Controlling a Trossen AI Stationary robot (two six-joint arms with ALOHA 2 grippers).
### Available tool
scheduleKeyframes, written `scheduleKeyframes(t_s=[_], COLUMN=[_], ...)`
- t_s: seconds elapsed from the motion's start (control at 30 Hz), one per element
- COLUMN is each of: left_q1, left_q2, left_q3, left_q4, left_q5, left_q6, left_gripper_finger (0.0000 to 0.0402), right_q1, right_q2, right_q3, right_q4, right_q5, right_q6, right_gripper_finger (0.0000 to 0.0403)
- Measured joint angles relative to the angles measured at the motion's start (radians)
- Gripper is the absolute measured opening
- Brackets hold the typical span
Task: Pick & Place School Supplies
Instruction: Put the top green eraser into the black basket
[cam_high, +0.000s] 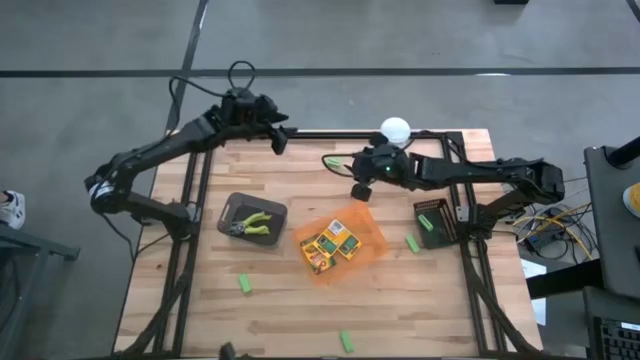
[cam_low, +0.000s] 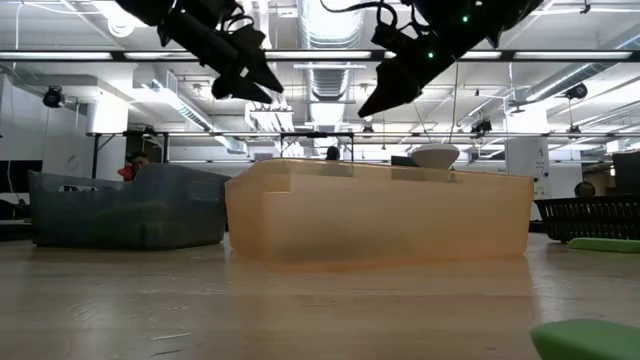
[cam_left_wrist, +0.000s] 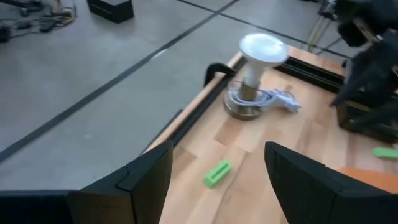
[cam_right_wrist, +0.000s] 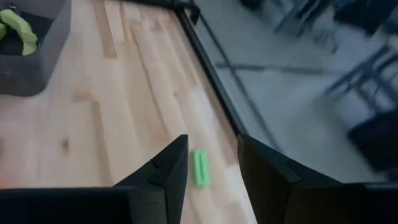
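Note:
Two yellow-and-green crayon boxes (cam_high: 331, 244) lie in the orange tray (cam_high: 372, 252) at the table's middle. A yellow-green plier-like tool (cam_high: 258, 224) rests in the grey bin (cam_high: 236, 206). Green stubby pieces lie flat on the wood: one near the far edge (cam_high: 333, 160), one right of the tray (cam_high: 412, 243), two toward the near edge (cam_high: 245, 285) (cam_high: 347, 341). My left gripper (cam_high: 281, 140) hangs open above the far edge, and the far piece (cam_left_wrist: 217, 173) shows beyond its fingers. My right gripper (cam_high: 359, 190) hovers open just behind the tray, with the same piece (cam_right_wrist: 200, 167) ahead of it.
A white round-headed lamp (cam_high: 396, 129) with its coiled cable (cam_left_wrist: 273, 99) stands at the far edge. A black tray (cam_high: 436, 222) holding a green piece sits at the right. Bare wood lies between the bin, the tray and the near edge.

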Motion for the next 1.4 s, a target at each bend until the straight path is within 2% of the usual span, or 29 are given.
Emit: scheduleKeyframes(t_s=[0.1,0.23,0.53,0.63,0.77,0.83,1.2,1.4], left_q1=[0.019,0.028,0.027,0.027,0.027,0.027,0.027,0.027], left_q2=[-0.004,-0.002,0.002,0.002,0.002,0.002,0.002,0.002], left_q3=[0.0,-0.001,-0.001,-0.001,-0.001,-0.001,-0.001,-0.001], left_q4=[0.0,-0.003,-0.003,-0.003,-0.003,-0.003,-0.003,-0.004], left_q5=[-0.004,-0.005,-0.003,-0.003,-0.003,-0.003,-0.003,-0.003], left_q6=[0.004,0.005,0.001,0.0,0.0,0.0,-0.002,-0.002], left_gripper_finger=[0.0259,0.0259,0.0259,0.0259,0.0259,0.0259,0.0259,0.0259], right_q1=[0.0,-0.018,-0.076,-0.098,-0.133,-0.15,-0.18,-0.184], right_q2=[0.0,0.003,0.004,0.004,0.004,0.004,0.005,0.006], right_q3=[-0.044,-0.072,-0.049,-0.029,-0.016,-0.016,-0.017,-0.017], right_q4=[0.127,0.221,0.241,0.241,0.242,0.239,0.23,0.224], right_q5=[0.0,-0.002,-0.011,-0.084,-0.26,-0.317,-0.338,-0.396], right_q6=[-0.077,-0.06,-0.001,0.048,0.134,0.161,0.177,0.179], right_gripper_finger=[0.0132,0.0132,0.0127,0.0127,0.0127,0.0127,0.0126,0.0125])
